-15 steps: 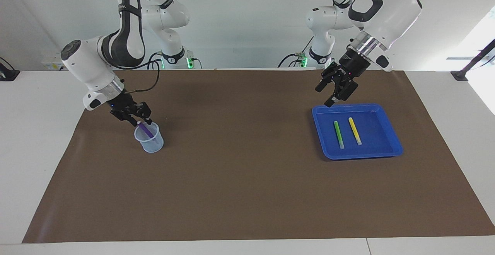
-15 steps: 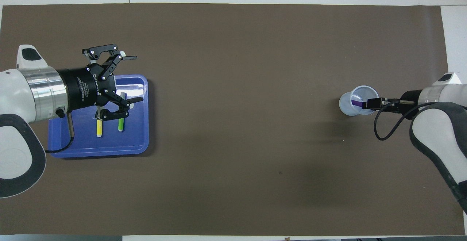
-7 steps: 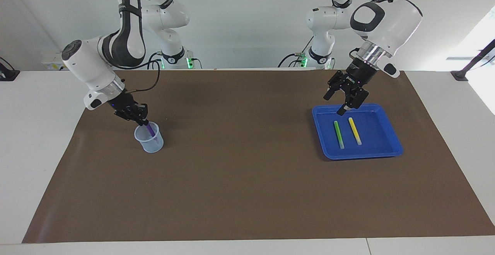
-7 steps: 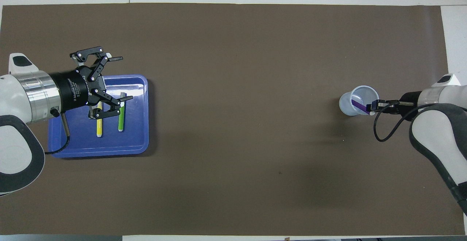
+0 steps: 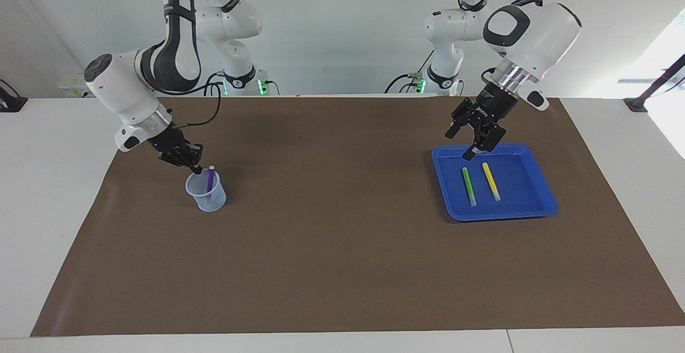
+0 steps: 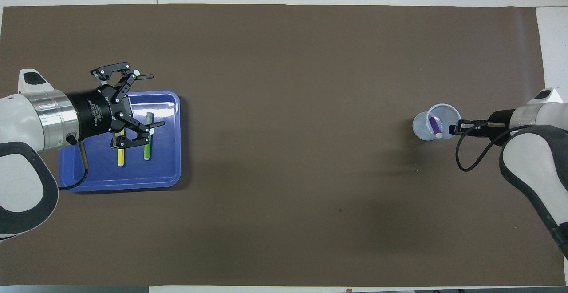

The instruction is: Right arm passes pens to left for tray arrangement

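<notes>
Right arm's black two-finger gripper (image 5: 196,168) pinched together, empty, beside the pale translucent cup (image 5: 206,192) holding an upright slim purple pen (image 5: 210,178), left gripper (image 5: 461,143) spread wide, empty, over the shallow blue plastic tray (image 5: 537,207) where green pen (image 5: 469,186) and yellow pen (image 5: 491,181) lie side by side.

Centre of bench (image 5: 342,219) bare from upper to lower edge: wide free lane. Obstacles: tray (image 5: 543,206) at frame right w/ green pen (image 5: 469,186) + yellow pen (image 5: 491,181) in it, left end effector (image 5: 464,142) over its upper rim; cup (image 5: 206,197) w/ purple pen (image 5: 210,179) at frame left, right end effector (image 5: 193,167) just beside its rim.
</notes>
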Robot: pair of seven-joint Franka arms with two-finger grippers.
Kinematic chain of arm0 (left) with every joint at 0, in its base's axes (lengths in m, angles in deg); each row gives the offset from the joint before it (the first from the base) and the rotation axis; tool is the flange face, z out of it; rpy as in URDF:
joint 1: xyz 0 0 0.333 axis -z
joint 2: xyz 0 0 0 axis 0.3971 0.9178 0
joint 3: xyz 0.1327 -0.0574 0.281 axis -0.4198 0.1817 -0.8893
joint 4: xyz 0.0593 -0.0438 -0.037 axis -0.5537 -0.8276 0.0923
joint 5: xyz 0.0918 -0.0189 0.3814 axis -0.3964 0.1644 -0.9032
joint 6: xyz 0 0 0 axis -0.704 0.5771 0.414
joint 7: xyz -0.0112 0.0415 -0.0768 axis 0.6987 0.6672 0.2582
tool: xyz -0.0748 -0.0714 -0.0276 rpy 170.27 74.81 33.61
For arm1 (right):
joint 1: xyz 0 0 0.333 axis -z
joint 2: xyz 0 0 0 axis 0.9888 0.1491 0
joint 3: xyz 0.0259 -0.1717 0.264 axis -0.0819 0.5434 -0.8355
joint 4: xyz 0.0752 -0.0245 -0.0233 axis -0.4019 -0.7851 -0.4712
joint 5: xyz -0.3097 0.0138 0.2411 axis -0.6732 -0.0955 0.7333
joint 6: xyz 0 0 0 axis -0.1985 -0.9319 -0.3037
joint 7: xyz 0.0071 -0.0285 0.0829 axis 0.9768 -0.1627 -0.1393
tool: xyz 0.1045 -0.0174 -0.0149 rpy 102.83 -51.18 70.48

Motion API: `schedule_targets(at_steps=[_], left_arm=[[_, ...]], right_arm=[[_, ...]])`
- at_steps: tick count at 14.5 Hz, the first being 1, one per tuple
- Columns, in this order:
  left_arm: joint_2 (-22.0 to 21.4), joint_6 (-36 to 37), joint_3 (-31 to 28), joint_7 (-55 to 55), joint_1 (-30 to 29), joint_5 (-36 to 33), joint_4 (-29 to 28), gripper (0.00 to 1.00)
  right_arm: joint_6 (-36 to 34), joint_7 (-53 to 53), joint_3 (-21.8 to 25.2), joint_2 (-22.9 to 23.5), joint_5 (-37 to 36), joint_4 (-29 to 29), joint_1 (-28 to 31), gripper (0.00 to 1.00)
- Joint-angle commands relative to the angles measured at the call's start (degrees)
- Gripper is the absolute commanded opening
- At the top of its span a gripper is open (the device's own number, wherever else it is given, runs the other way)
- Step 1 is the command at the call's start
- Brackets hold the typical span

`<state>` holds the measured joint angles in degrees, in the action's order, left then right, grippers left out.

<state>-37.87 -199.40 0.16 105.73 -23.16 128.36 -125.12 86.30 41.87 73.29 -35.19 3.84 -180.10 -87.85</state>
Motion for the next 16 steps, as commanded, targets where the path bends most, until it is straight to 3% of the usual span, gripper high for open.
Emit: schedule_targets(at_steps=[1, 7, 11, 16], left_arm=[[-2.1, 0.8, 0.0, 0.6, -0.1, 0.2, -1.8, 1.00], [-2.2, 0.9, 0.0, 0.6, -0.1, 0.2, -2.1, 1.00], [-2.2, 0.9, 0.0, 0.5, 0.0, 0.2, -2.2, 1.00], [-2.7, 4.9, -0.1, 0.4, 0.2, 0.1, -2.2, 1.00]], right_arm=[[-0.4, 0.0, -0.4, 0.3, -1.1, 1.6, -0.3, 0.65], [-2.0, 29.6, -8.4, 0.6, -16.8, 3.2, -0.4, 0.89], [-3.2, 33.7, -8.4, 0.9, -24.2, 2.8, -0.4, 0.88], [-3.9, 35.1, -8.4, 0.8, -25.0, 2.2, -0.4, 0.82]])
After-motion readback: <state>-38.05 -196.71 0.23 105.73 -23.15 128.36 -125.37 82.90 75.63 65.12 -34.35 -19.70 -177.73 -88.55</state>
